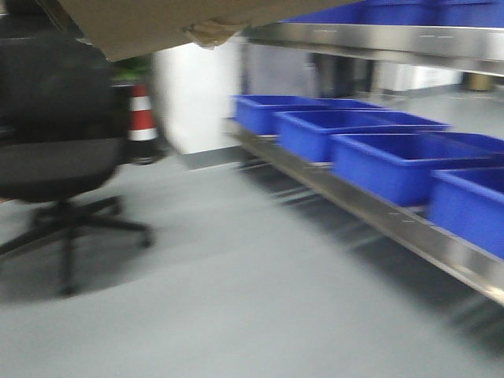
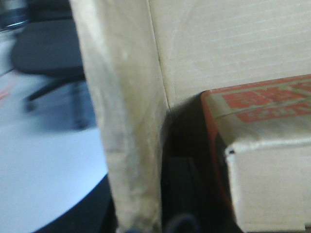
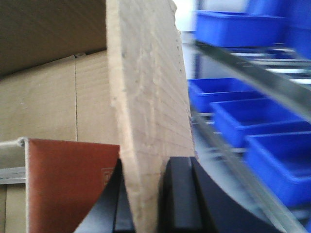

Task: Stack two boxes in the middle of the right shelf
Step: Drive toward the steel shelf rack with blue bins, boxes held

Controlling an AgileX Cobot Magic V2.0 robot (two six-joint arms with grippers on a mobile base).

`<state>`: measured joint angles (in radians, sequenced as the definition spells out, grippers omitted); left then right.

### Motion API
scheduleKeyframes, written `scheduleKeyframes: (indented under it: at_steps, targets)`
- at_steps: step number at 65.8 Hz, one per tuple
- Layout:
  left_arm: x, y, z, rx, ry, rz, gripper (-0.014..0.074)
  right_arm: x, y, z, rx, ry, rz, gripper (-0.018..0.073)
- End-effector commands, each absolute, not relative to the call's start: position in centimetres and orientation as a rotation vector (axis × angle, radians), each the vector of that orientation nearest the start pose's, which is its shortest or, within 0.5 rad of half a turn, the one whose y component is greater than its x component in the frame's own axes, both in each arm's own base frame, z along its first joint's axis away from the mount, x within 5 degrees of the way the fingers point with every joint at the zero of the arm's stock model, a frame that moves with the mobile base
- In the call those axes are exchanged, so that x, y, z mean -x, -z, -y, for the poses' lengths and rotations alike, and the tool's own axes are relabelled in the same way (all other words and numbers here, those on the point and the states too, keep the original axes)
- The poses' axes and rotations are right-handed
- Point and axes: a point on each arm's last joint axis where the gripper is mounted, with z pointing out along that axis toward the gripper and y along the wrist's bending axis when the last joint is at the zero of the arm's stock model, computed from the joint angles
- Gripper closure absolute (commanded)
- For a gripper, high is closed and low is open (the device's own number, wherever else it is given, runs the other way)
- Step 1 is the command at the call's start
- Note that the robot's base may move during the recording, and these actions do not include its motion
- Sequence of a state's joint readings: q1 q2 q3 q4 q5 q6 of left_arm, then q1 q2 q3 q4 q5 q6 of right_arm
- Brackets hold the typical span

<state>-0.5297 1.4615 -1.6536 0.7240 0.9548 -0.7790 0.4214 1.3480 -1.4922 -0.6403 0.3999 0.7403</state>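
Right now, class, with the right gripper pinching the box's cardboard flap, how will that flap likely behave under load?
The flap is thin corrugated card with a wavy edge, so it will probably bend rather than stay stiff. Pinched at one spot by the right gripper, it may crease or tear.

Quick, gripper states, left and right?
Left gripper: cannot tell, the box hides its fingers.
Right gripper: closed on a flap of the box.

Blue bins (image 1: 386,167) along the shelf (image 1: 370,208)
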Motion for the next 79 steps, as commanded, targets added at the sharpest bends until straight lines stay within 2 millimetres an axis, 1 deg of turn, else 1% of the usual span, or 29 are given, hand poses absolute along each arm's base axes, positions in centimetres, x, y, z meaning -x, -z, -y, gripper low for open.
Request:
scheduleKeyframes:
  at_steps: [1,79]
  targets:
    - [-29.19,-46.48,11.47,0.076,-0.069,-1.968,0.0707,-27.05,-50.86,-11.69,0.152,-0.414,-1.409,0.0711]
    - [-29.19,-46.49,11.46,0.075,-0.071,-1.967,0.0707,-27.05,-50.86,-11.69,0.152,-0.414,-1.409,0.0711]
